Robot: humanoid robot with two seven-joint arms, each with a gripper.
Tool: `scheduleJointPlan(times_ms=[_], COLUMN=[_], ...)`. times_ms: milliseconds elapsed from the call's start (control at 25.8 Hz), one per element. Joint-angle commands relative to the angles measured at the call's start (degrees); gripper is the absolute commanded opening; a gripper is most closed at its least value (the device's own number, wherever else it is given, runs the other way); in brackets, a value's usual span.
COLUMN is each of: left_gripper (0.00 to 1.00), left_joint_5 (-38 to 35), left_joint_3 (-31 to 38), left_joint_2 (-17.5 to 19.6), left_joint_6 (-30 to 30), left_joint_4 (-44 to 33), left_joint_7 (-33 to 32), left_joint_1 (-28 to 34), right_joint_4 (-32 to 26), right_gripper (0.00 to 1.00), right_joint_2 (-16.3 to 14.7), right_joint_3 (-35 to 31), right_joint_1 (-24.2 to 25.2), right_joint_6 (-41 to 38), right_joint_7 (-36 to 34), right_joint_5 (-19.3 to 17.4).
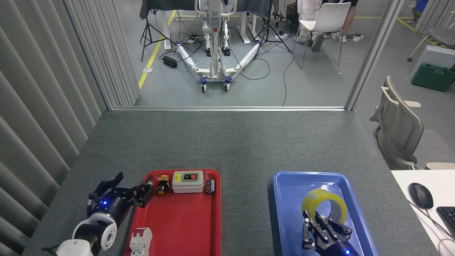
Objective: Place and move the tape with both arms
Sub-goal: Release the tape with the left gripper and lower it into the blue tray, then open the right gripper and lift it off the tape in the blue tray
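The step in hand looked like the placing: the tape (324,205) sat low in the blue tray (284,199) at the lower right of the frame, its open core tilted toward the camera. The right gripper (321,227) reached up from the bottom edge, its black fingers (308,223) clasping the roll's near rim. Whether the roll already rested on the tray floor could not be told. The next move probably called for loosening that grasp and drawing straight back, so as not to drag the roll. At the lower left, the left gripper (129,188) hung beside the red tray (188,227), its fingers spread and holding nothing, a blue light on its wrist.
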Motion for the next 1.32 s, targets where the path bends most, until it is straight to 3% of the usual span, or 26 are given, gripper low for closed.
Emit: scheduleJointPlan(times_ms=[0, 194, 465, 543, 659, 775, 891, 1008, 1085, 1124, 1202, 1279], left_gripper=[0.99, 1.0, 1.0, 1.0, 1.0, 0.99, 1.0, 1.0, 1.0, 1.0, 1.0, 1.0], left_joint_5=[-6.02, -5.67, -5.5, -4.62, -3.3, -3.21, -3.21, -3.21, -3.21, -3.21, -3.12, -2.6], left_joint_3=[-0.16, -0.16, -0.16, -0.16, -0.16, -0.16, -0.16, -0.16, -0.16, -0.16, -0.16, -0.16], left_joint_2=[0.05, -0.04, 0.13, 0.13, 0.22, 0.22, 0.22, 0.22, 0.31, 0.31, 0.31, 0.22], left_joint_6=[9.93, 9.84, 9.93, 9.84, 9.84, 9.84, 9.84, 9.84, 9.75, 9.75, 9.75, 9.75], left_joint_4=[-4.06, -5.65, -5.12, -5.03, -4.59, -4.15, -4.15, -4.06, -4.06, -4.06, -4.06, -4.06], left_joint_7=[1.73, 1.64, 1.03, 1.03, 1.03, 1.03, 1.03, 1.03, 1.03, 1.03, 1.03, 1.03], left_joint_1=[3.74, 5.15, 4.97, 4.8, 4.71, 4.71, 4.71, 4.71, 4.71, 4.71, 4.71, 4.71], right_joint_4=[2.55, 3.08, 3.43, 3.43, 3.78, 3.78, 3.25, 3.25, 3.43, 3.6, 3.6, 3.6], right_gripper=[0.1, 0.12, 0.17, 0.27, 0.65, 0.82, 0.96, 0.98, 0.98, 0.98, 0.98, 0.98], right_joint_2=[-0.11, 0.15, 0.33, 0.33, 0.15, 0.15, -0.03, -0.29, -0.38, -0.29, -0.03, 0.24], right_joint_3=[3.0, 5.98, 6.6, 6.6, 6.6, 6.6, 6.6, 6.42, 5.9, 5.81, 5.81, 5.72], right_joint_1=[-3.49, -4.81, -4.99, -4.99, -5.51, -5.6, -5.25, -4.55, -3.49, -3.32, -3.23, -2.88], right_joint_6=[7.74, 12.13, 17.93, 18.55, 19.6, 19.87, 18.2, 14.6, 12.49, 12.48, 12.48, 12.13], right_joint_7=[9.29, 17.55, 17.64, 17.64, 17.2, 14.39, 3.75, -19.0, -36.67, -41.25, -40.37, -34.66], right_joint_5=[-1.1, -1.19, -0.58, -0.49, -0.58, -0.66, -0.49, 1.27, 5.57, 7.6, 8.48, 8.21])
